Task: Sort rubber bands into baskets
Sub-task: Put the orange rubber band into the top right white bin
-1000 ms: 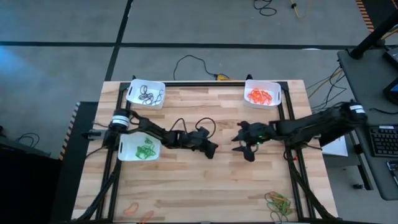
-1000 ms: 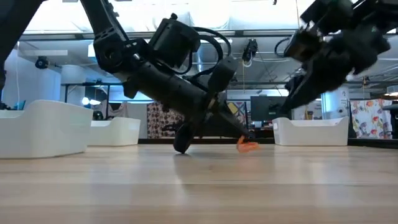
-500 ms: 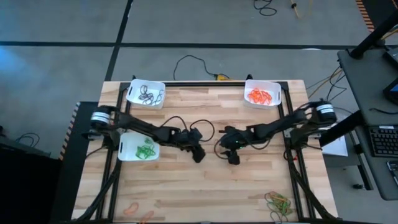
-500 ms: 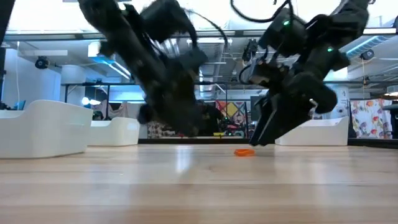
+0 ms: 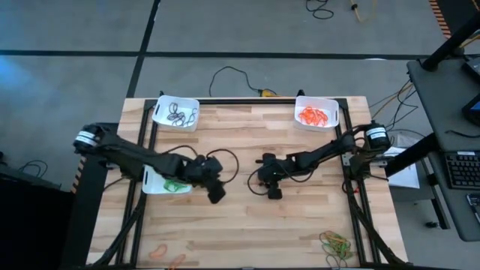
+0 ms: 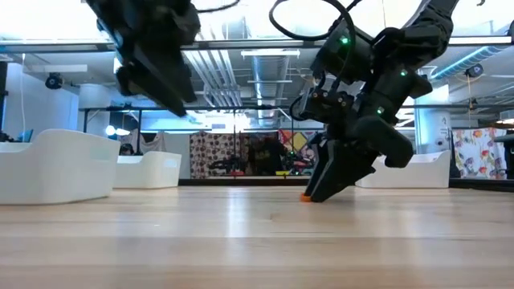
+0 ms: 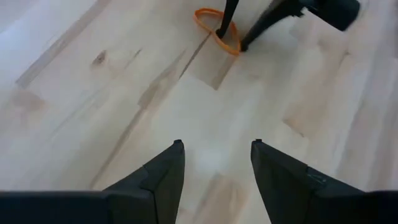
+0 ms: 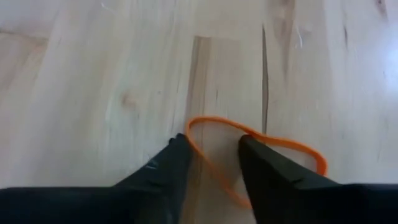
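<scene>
The orange rubber band (image 8: 249, 155) is lying flat on the bare wood near the middle of the table (image 5: 247, 225), and the right gripper (image 5: 271, 191) is standing right on it, fingertips pressing down on the boards. From its wrist camera, one finger (image 8: 165, 168) is sitting just outside the loop's near edge and the other is planted inside the loop, so a strand of the band is passing between the two. The jaws are partly apart and not yet pinched onto that strand (nothing is being lifted as far as I can see). The left gripper (image 5: 216, 194) is hanging above the table a little way off, toward the basket with green bands (image 5: 154, 180), its fingers spread and carrying nothing.

That band looks almost weightless, thin and floppy. I'd judge it is going to sag and stretch rather than keep its shape, and it could slide or flick away on the smooth wood if only nudged. The sensible place to take it is exactly that single strand, pinched low against the boards.

The basket holding orange bands (image 5: 316, 112) is sitting at the far right corner, well apart from here; the one with dark bands (image 5: 176, 113) is at the far left. More loose bands (image 5: 335, 243) are waiting near the front right edge.
</scene>
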Robot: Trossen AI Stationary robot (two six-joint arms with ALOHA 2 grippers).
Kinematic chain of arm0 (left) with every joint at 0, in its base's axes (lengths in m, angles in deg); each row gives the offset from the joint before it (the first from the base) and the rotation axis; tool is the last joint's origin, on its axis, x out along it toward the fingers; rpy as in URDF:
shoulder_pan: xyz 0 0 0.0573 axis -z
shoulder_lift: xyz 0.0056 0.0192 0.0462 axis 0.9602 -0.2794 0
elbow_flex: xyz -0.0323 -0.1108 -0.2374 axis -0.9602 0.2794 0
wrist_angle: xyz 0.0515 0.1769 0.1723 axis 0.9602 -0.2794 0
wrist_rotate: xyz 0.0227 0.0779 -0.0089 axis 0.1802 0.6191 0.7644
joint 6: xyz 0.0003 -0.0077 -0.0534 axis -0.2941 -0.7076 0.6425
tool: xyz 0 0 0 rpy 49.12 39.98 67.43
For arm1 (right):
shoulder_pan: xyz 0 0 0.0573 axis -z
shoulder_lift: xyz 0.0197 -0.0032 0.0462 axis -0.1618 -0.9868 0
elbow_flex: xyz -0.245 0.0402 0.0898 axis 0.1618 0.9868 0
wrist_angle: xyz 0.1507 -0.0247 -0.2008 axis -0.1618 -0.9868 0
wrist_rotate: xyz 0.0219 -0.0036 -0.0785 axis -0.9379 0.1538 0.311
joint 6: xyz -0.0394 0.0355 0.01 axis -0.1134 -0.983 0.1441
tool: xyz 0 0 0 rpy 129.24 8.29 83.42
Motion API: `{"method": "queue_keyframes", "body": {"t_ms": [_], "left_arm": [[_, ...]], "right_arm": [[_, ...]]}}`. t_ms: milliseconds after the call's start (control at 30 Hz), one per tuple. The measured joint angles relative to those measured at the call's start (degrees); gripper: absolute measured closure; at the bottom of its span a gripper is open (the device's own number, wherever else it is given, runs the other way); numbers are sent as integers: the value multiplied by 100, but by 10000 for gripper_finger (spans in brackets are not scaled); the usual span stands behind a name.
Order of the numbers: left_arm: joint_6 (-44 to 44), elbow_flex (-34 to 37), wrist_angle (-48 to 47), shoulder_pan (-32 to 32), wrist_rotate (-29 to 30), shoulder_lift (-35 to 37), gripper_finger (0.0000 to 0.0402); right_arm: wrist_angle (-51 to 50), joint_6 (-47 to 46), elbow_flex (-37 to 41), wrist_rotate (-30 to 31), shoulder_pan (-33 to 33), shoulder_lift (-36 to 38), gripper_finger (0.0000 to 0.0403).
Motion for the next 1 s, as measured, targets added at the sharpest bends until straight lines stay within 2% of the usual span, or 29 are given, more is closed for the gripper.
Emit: {"method": "queue_keyframes", "body": {"t_ms": [200,300,433,567,667,733,833,1000], "left_arm": [[563,0,-540,497,46,406,233],[1080,0,-863,879,43,534,235],[1790,0,-1299,1502,33,574,235],[2613,9,-1529,2055,26,446,235],[3111,8,-1511,2301,22,347,235],[3329,7,-1513,2399,24,293,235],[3557,7,-1509,2478,28,217,235],[3791,7,-1457,2571,24,106,235]], "right_arm": [[-56,275,4,79,75,-12,381],[-350,-83,-92,258,102,191,389],[-1568,-260,-436,757,197,832,393],[-2755,-108,-951,1733,519,1677,393],[-3393,-94,-1154,2728,1114,2172,393],[-3638,-165,-1218,3040,1698,2510,393],[-3993,-615,-1191,2913,2777,2780,394],[-4220,-1409,-924,2056,4491,2740,394]]}}
